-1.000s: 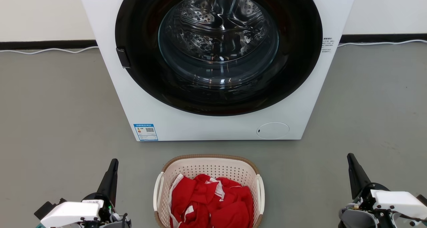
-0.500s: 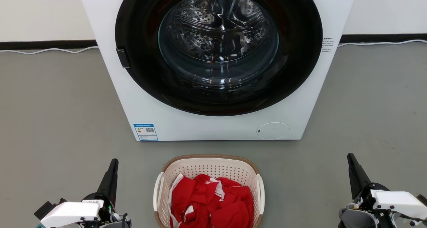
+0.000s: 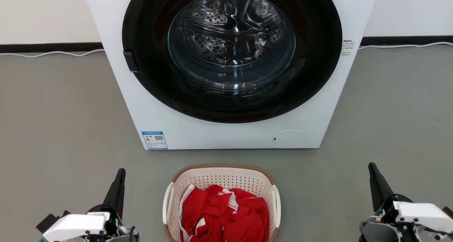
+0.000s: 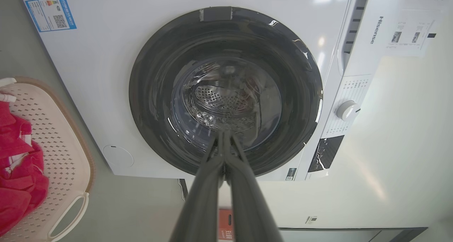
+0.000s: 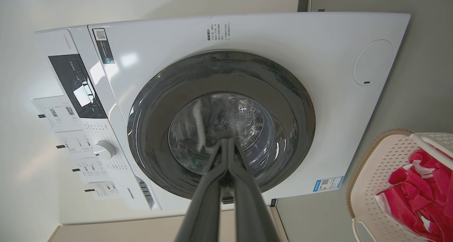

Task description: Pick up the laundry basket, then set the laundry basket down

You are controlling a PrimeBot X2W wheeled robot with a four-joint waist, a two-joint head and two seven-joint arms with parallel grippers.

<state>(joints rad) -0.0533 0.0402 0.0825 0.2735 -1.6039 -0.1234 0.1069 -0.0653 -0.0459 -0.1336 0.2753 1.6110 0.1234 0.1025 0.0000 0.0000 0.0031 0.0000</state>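
Head view: the laundry basket (image 3: 223, 180) sits on the floor (image 3: 63, 128) in front of the washing machine (image 3: 219, 137). My left gripper (image 3: 120, 176) and right gripper (image 3: 372, 169) are on each side of it, fingers pressed together, holding nothing. The machine's Hisense name (image 4: 380, 29) is easy to read.

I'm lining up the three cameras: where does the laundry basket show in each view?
Head view: laundry basket at bottom centre, below the washing machine.
Left wrist view: laundry basket along the lower left edge.
Right wrist view: laundry basket in the lower right corner.
Shared landmark: the blue label on the machine's front.
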